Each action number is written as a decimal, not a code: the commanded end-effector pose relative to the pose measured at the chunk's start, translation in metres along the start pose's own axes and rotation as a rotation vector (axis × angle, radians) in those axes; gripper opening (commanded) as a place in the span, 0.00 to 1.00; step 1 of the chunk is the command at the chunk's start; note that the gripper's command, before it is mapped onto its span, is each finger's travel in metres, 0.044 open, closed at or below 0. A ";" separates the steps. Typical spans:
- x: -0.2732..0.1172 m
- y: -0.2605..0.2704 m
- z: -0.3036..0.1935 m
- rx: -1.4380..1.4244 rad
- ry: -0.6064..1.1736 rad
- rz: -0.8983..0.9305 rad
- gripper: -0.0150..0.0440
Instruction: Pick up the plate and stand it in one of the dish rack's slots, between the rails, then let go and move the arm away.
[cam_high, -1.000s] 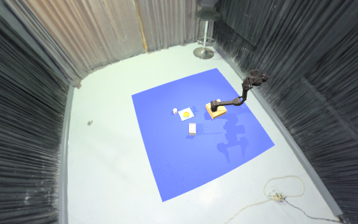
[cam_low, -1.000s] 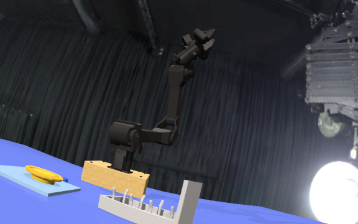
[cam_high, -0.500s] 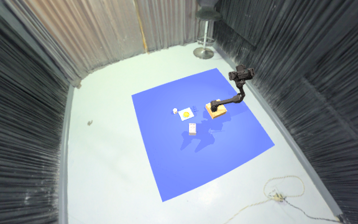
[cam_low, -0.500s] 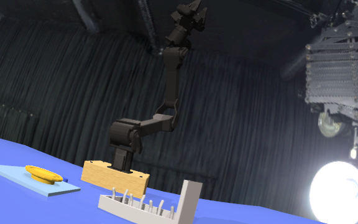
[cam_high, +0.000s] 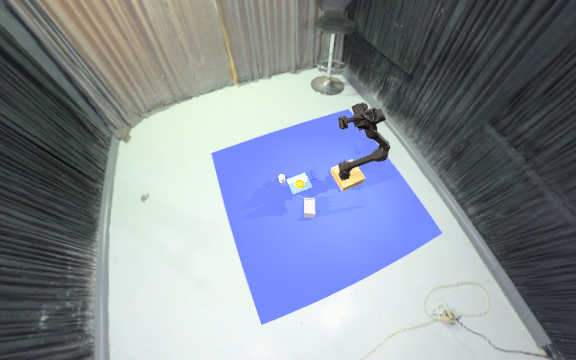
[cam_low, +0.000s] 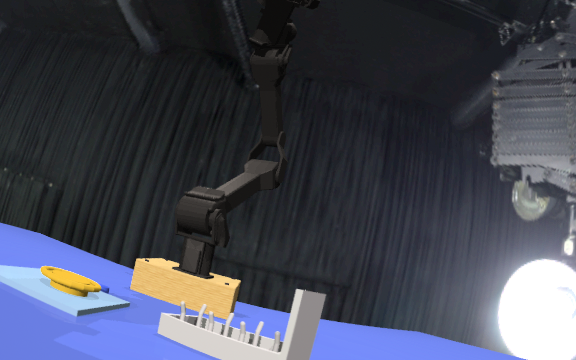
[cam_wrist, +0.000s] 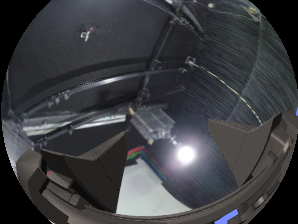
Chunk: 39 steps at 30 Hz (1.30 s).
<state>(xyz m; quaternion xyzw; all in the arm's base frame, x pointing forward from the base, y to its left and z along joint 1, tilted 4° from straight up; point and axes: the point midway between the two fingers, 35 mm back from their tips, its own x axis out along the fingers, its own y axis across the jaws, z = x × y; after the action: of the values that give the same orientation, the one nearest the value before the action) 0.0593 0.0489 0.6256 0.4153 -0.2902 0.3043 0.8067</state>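
- In the exterior view the white dish rack (cam_low: 235, 332) stands nearest the camera on the blue table (cam_low: 125, 340), its short pegs rising in a row and a tall end panel at its right end; no plate sits in its slots.
- Just behind the rack, a wooden block (cam_low: 185, 285) carries the foot of the dark arm (cam_low: 235, 187).
- To the left of the block, the yellow plate (cam_low: 70, 281) lies flat on a pale blue mat (cam_low: 95, 300), well apart from the rack and from the arm.
- Seen from the top view, a small white cup (cam_high: 282, 177) stands just beside the mat's far-left corner.
- The arm bends up from its base and climbs steeply, passing out of the exterior view at the upper edge.
- The claw (cam_high: 343, 122) is raised high above the table, well away from plate and rack; its fingers stand wide apart with nothing between them, and the wrist view looks past them to dark curtains and a bright lamp.
- Farther back, a bar stool (cam_high: 330, 55) stands on the pale floor by the curtained wall.
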 end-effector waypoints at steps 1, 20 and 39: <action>0.015 -0.051 -0.003 -0.033 0.017 -0.132 0.93; 0.028 -0.232 -0.037 -0.175 0.209 -0.597 0.93; -0.014 -0.356 -0.086 -0.300 0.487 -0.929 0.93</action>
<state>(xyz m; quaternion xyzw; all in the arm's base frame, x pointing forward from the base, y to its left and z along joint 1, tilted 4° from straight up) 0.3140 -0.0440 0.4315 0.3182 0.0277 -0.0196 0.9474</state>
